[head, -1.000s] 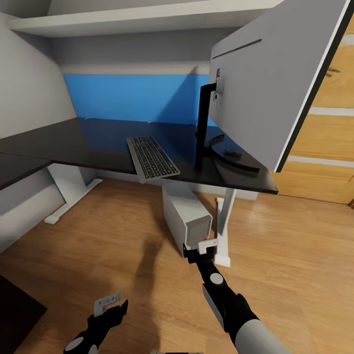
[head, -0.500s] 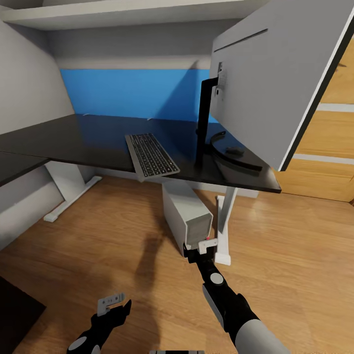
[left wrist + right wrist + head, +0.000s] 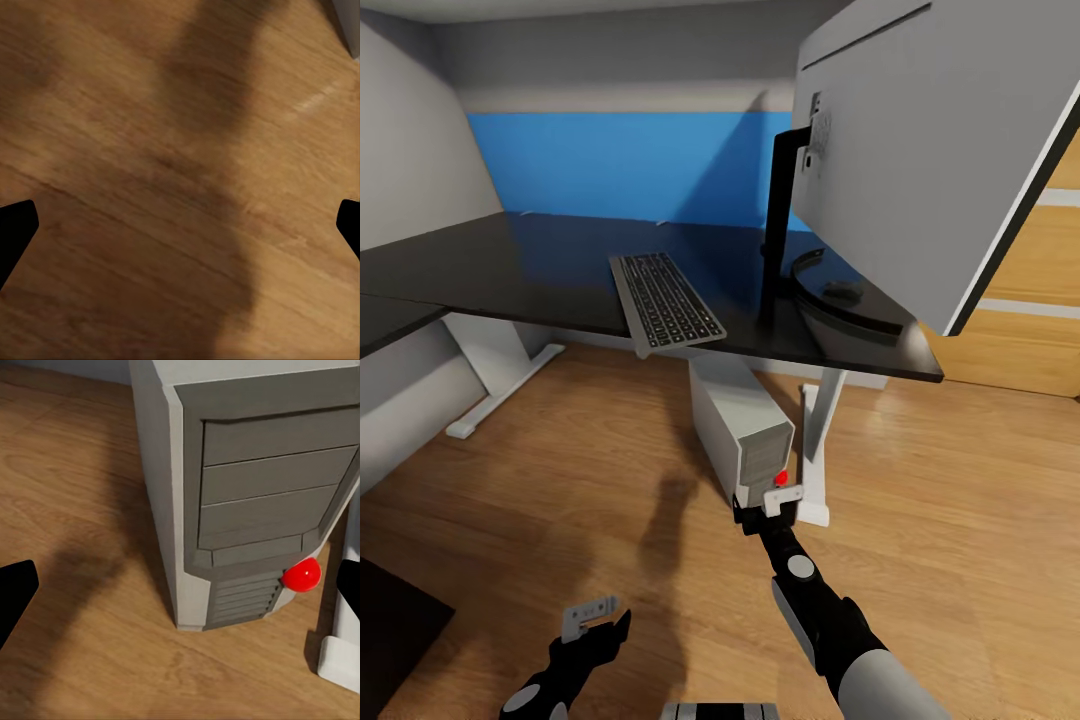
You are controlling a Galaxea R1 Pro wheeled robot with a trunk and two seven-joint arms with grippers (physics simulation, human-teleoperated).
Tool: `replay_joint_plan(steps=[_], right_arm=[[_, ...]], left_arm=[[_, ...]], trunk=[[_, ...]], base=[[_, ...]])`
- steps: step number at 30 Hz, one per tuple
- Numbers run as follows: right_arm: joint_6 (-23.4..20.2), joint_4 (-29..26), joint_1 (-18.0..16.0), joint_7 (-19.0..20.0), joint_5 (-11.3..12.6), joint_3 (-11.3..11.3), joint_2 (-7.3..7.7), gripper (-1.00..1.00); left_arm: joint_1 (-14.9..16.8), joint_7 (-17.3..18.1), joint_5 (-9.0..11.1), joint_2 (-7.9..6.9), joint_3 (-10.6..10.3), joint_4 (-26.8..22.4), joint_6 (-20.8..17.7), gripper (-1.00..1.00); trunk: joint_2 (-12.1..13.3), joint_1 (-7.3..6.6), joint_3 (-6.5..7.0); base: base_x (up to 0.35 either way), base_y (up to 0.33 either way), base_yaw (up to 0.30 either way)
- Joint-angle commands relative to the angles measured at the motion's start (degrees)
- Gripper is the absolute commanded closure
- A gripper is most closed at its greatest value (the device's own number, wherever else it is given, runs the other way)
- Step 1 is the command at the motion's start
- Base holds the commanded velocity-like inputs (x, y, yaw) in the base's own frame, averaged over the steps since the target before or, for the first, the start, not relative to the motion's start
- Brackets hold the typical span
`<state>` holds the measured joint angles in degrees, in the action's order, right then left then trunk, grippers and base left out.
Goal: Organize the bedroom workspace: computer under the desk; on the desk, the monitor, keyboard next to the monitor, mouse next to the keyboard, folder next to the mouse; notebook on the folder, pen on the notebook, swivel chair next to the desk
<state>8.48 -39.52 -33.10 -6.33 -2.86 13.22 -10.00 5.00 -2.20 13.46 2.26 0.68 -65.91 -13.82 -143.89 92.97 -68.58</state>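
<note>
The silver-grey computer (image 3: 745, 425) stands on the floor under the desk's (image 3: 510, 270) front edge, its red light (image 3: 782, 478) facing me. My right gripper (image 3: 768, 503) hovers open just in front of it; the right wrist view has the computer (image 3: 247, 510) close between the spread fingertips (image 3: 15, 592). On the black desktop lie the keyboard (image 3: 665, 300) and the tilted monitor (image 3: 930, 130), with the small dark mouse (image 3: 845, 292) on its curved foot. My left gripper (image 3: 592, 620) hangs open over bare floor (image 3: 180, 187). Folder, notebook, pen and swivel chair are out of view.
White desk legs stand at left (image 3: 490, 380) and right (image 3: 820, 440), the right one beside the computer. A blue panel (image 3: 630, 165) backs the desk. Oak drawers (image 3: 1020, 300) are at the right. A second black surface (image 3: 390, 325) and a dark object (image 3: 390, 630) sit at the left.
The head view has shifted: the upper shelf has almost left the picture and the desk looks nearer. The computer's red light now shows. Both grippers hold nearly the same place.
</note>
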Motion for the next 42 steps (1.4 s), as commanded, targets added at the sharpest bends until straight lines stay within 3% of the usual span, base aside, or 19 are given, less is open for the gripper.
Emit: replay_joint_plan(steps=[1,42], right_arm=[[0.12,0.05,-0.04,-0.44,-0.30,0.14,0.00,-1.00],[0.30,0.05,-0.04,-0.44,-0.36,0.24,0.00,-1.00]], left_arm=[[0.01,-0.19,0.60,0.03,0.04,-0.10,-0.34,-1.00],[0.01,0.09,0.59,-0.06,0.02,-0.01,-0.25,-1.00]], trunk=[[-0.02,-0.01,-0.04],[-0.02,-0.01,-0.04]], base=[[0.000,0.000,0.000],[0.048,0.041,0.000]])
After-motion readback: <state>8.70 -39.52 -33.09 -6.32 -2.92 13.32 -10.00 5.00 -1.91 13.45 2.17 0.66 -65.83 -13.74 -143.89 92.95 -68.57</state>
